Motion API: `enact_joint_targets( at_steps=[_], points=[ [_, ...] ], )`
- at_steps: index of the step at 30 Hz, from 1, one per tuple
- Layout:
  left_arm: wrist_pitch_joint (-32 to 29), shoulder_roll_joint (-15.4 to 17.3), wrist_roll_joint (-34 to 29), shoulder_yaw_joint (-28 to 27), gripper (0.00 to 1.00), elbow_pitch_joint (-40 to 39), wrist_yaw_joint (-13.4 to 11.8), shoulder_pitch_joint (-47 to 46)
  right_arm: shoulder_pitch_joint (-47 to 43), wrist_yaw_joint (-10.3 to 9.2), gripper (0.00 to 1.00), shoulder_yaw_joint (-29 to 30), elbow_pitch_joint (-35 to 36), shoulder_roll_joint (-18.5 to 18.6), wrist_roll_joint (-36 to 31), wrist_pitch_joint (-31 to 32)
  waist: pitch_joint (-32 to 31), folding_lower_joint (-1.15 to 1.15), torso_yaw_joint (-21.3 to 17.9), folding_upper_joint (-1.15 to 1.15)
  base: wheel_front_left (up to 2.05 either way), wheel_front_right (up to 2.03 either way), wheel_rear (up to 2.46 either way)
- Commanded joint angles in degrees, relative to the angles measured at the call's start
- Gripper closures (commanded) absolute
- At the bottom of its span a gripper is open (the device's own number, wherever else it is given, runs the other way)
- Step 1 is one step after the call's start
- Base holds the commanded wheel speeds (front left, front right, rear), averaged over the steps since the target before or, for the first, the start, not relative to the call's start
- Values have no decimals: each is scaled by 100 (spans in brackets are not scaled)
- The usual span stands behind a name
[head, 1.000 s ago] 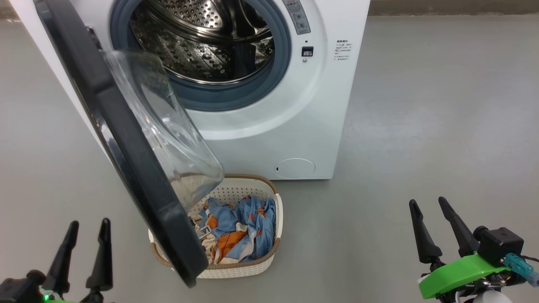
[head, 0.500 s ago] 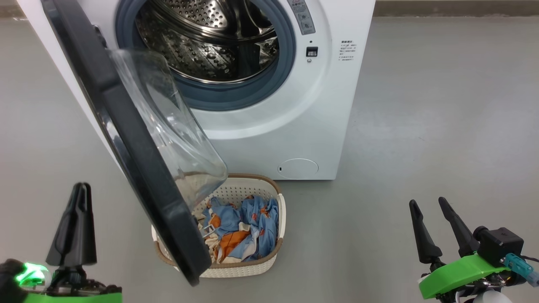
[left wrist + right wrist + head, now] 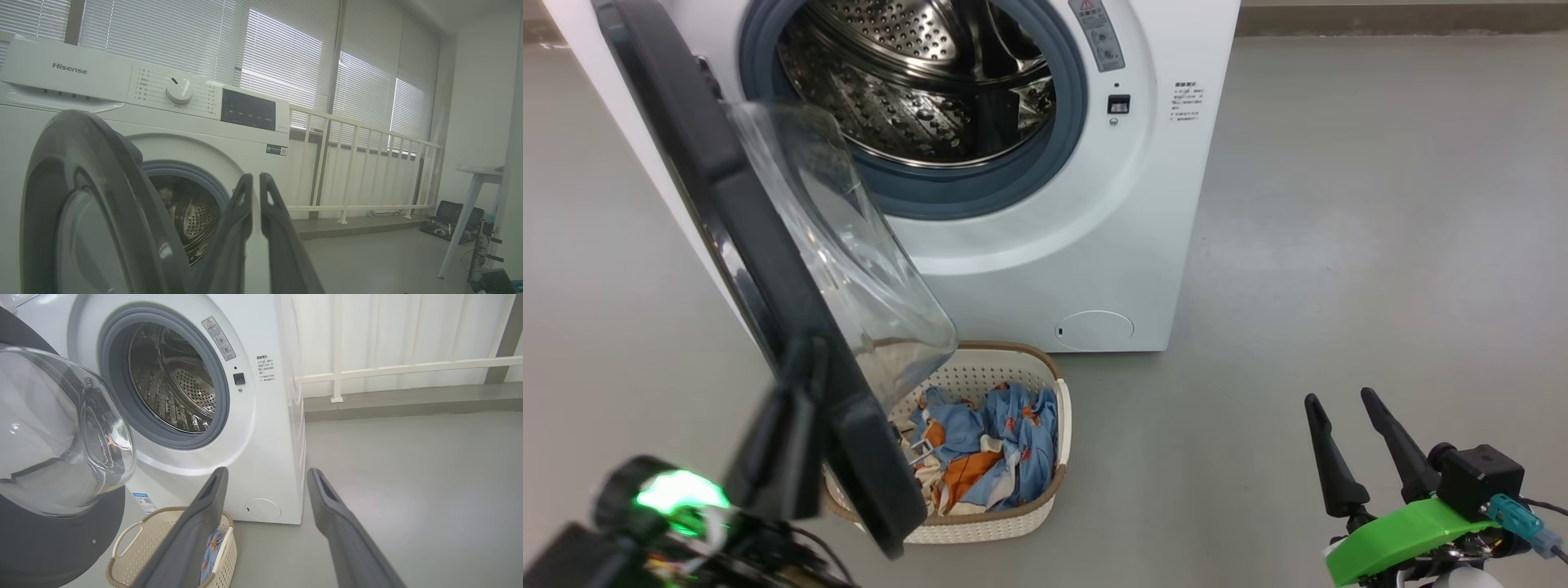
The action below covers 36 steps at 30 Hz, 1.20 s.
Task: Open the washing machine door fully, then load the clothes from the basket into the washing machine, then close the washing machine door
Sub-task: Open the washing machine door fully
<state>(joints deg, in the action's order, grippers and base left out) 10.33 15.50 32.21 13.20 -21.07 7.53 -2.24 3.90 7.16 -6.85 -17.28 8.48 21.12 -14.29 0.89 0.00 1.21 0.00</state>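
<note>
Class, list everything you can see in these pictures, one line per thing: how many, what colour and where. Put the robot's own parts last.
washing machine: one, white, on the floor, head view's upper middle.
washing machine door: one, black rim, clear glass bowl, swung open at left, overlapping the basket.
drum: one, steel, inside the grey gasket.
round flap: one, white, low on the machine's front.
basket: one, cream, brown rim, on the floor before the machine.
clothes: one heap, blue, orange, cream, in the basket.
floor: one, grey, all around.
railing: one, cream, beside the machine.
left claw: one, dark, shut, close by the door's rim.
right claw: one, dark, open, lower right above the floor.
</note>
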Motion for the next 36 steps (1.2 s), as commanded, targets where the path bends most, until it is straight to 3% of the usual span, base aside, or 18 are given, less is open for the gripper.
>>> enact_joint_targets(
  at_steps=[1,9,19,36],
  points=[
    [-63,128,27,36,100,-180,-4,-95,125,33,0,-108,125,7,-11,-71,17,0,-22,0,0,0,0],
    [-84,114,103,665,100,237,-4,-50,150,33,0,-139,115,-38,-33,-71,57,0,-61,0,0,0,0],
    [-19,103,290,1175,100,1453,-4,-235,167,33,0,-147,81,-56,-50,-71,107,0,-87,0,0,0,0],
    [270,65,553,837,100,2438,-119,-582,144,33,0,-133,67,-124,-77,-71,141,0,15,0,0,0,0]
  ],
)
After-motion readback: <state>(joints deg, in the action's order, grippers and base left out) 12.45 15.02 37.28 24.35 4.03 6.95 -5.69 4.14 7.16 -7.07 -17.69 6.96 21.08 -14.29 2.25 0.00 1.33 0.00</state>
